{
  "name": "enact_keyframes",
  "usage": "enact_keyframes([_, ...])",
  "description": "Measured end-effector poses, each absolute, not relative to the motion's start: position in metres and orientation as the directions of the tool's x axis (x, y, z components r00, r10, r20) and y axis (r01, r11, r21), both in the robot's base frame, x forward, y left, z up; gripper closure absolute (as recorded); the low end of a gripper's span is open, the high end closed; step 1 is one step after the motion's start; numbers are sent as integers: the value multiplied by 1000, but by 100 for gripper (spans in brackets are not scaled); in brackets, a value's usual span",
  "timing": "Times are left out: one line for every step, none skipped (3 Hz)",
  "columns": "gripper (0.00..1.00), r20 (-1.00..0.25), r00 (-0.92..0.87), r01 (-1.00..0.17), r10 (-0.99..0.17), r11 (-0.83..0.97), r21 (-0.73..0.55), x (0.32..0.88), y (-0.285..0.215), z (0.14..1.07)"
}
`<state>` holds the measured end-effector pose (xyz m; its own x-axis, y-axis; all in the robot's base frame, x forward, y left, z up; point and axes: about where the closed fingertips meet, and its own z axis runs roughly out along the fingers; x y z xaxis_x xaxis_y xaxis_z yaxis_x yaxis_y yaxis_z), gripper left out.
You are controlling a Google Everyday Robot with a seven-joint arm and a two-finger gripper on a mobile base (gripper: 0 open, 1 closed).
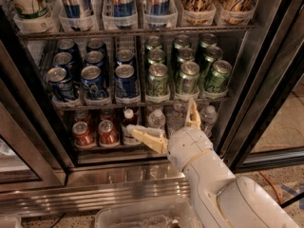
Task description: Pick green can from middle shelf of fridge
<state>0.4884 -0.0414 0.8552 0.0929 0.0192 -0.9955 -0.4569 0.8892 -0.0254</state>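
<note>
The fridge [142,184] stands open in front of me with its steel base low in view. Its middle shelf [137,100] holds dark blue cans on the left and several green cans on the right. The front row has three green cans: left [157,81], middle [188,79] and right [217,78]. My gripper [161,118] is open and empty, just below the middle shelf's front rail. One finger [144,137] points left, the other [193,114] points up under the middle green can.
The top rack holds tall slim cans [122,4]. The bottom rack has red cans [84,133] and small water bottles [156,119] right behind my gripper. A dark door frame [266,80] runs along the right. A clear plastic bin [142,217] sits on the floor.
</note>
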Motion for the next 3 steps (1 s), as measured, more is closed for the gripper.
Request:
enact_keyframes([0, -996, 87, -433, 16, 901, -23, 492, -44, 847])
enact_keyframes([0, -996, 85, -422, 13, 906, -24, 498, -45, 839])
enact_keyframes([0, -997, 77, -416, 11, 909, -22, 509, -46, 829])
